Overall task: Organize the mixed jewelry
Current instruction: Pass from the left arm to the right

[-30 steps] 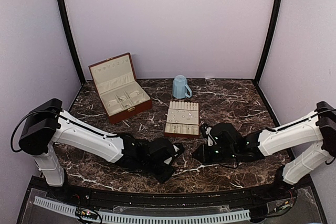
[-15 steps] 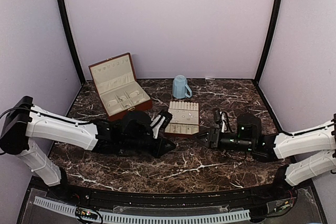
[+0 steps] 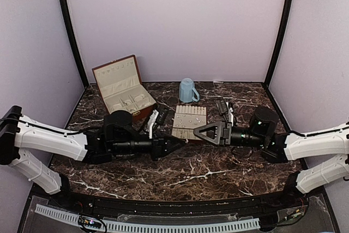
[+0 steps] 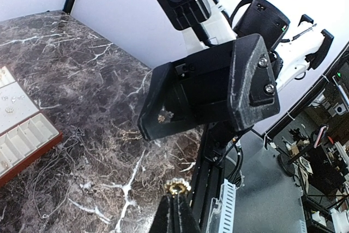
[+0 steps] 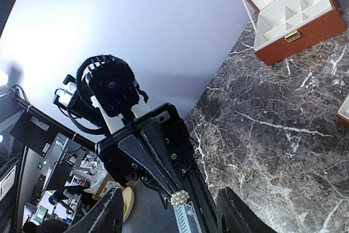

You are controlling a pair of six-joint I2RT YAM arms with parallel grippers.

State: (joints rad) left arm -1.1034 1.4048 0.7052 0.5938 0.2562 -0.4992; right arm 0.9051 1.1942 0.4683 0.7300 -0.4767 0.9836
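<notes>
My left gripper [image 4: 175, 199] is shut on a tiny pale beaded jewelry piece [image 4: 176, 187], pinched at its very fingertips above the table. My right gripper [image 5: 170, 204] points straight at it, open. The beaded piece [image 5: 180, 197] sits just short of the right gripper's spread fingers [image 5: 112, 211] without touching them. In the top view the left gripper [image 3: 181, 142] and right gripper [image 3: 197, 133] meet tip to tip in front of the cream slotted tray [image 3: 184, 132]. More small jewelry specks [image 3: 191, 119] lie on the tray's flat middle panel. The held piece is too small to make out from above.
A reddish-brown box [image 3: 122, 88] stands open at the back left, its cream compartments showing. A blue mug [image 3: 188, 90] stands behind the tray. The tray's corner [image 4: 19, 132] lies at the left of the left wrist view. The table's near edge runs below the grippers.
Both arms lifted off the table and stretched toward each other until their tips met near the tray. The right gripper opened partway. The left stayed shut.
</notes>
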